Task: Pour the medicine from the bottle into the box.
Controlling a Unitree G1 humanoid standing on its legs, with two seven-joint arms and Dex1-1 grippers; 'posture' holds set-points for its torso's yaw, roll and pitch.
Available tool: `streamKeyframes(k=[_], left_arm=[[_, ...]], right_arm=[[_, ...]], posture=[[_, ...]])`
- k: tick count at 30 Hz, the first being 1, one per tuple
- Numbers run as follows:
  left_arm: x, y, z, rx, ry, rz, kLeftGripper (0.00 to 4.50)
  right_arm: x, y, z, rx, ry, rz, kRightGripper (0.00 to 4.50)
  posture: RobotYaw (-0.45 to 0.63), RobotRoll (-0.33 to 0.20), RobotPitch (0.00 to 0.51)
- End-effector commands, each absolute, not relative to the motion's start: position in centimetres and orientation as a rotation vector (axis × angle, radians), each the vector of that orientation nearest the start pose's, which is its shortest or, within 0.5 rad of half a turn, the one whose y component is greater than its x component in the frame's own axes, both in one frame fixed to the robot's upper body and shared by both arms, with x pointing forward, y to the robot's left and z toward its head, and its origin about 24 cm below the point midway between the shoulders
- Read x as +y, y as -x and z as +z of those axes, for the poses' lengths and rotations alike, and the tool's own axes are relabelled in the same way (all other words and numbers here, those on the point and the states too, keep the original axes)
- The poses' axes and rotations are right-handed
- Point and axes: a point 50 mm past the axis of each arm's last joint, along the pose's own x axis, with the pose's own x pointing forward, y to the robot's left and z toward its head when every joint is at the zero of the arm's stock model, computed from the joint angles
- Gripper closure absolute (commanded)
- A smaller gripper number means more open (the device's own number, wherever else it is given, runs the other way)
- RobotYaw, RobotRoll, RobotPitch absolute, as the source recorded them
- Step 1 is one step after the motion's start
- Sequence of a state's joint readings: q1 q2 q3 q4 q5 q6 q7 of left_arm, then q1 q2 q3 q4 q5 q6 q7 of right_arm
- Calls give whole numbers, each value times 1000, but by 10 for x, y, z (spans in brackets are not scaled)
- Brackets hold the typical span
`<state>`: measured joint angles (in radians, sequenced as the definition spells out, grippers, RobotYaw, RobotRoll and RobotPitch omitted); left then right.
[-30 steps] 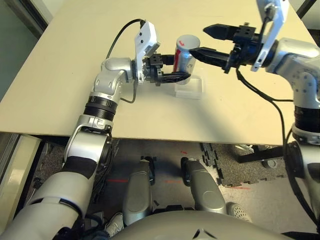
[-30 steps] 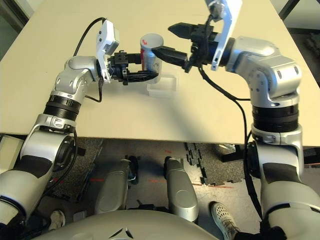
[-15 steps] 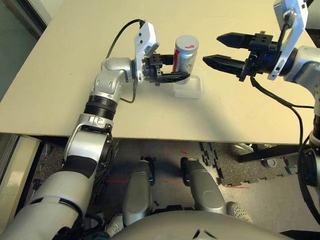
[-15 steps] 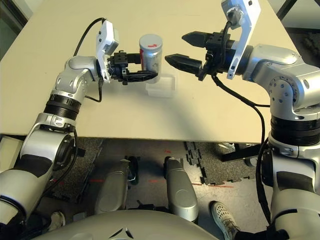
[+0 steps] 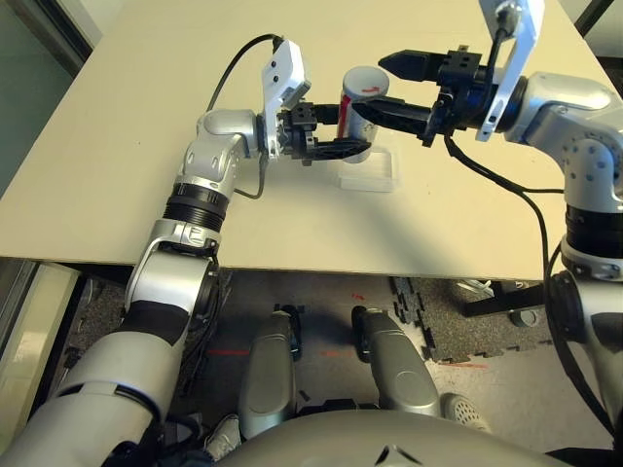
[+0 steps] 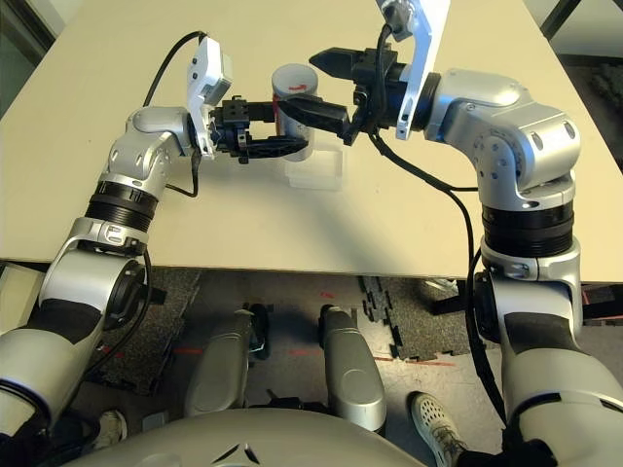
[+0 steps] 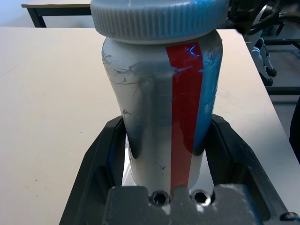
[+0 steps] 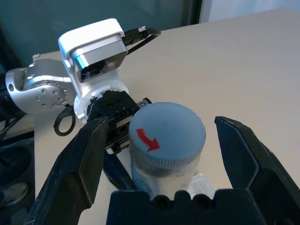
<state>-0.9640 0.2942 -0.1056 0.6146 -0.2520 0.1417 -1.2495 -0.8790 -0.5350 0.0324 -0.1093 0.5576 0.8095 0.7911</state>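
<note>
Left pincer (image 5: 343,132): closed on the bottle (image 7: 150,103), which stands upright by the box (image 5: 367,181).
Right pincer (image 8: 161,154): spread, empty; your cap (image 8: 167,130) lies between its fingers, nearer the left one's side.
Long axis: vertical; you may lower the right one, I judge.
Wrist view: right one gives you the red arrow (image 8: 147,140).

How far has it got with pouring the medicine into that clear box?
Pouring hasn't begun, by the look of it. Already done: the left pincer grips the bottle upright. In hand: the right pincer stands open around the cap, which is on the bottle, probably to twist it off. Left: uncapping, then tipping the bottle over the box.
</note>
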Motion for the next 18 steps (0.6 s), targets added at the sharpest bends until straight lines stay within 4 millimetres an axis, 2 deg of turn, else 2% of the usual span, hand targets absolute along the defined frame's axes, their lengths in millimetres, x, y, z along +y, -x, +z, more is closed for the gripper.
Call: streamKeyframes(k=[1,4,5,7,11,15,18], left_arm=[[98,-361,190,-71,-234,-1395,1816],[98,-360,190,-69,-232,-1394,1816],[98,-360,190,-68,-232,-1394,1816],[98,-359,189,-68,-231,-1396,1816],[98,-359,190,-69,-230,-1396,1816],[98,-360,190,-69,-231,-1396,1816],[98,-360,189,-65,-232,-1396,1816]], right_arm=[[-122,-315,266,-72,189,1087,0],[-120,-315,265,-68,178,1095,0],[-120,-315,265,-67,175,1097,173],[-118,-315,264,-63,172,1102,611],[-117,-313,263,-53,167,1113,1930],[-116,-312,262,-48,165,1117,1931],[-118,-316,275,-85,77,1082,1931]], posture=[[-96,0,177],[-93,0,178],[-93,0,177],[-93,0,177],[-95,0,176],[-94,0,174],[-95,0,175]])
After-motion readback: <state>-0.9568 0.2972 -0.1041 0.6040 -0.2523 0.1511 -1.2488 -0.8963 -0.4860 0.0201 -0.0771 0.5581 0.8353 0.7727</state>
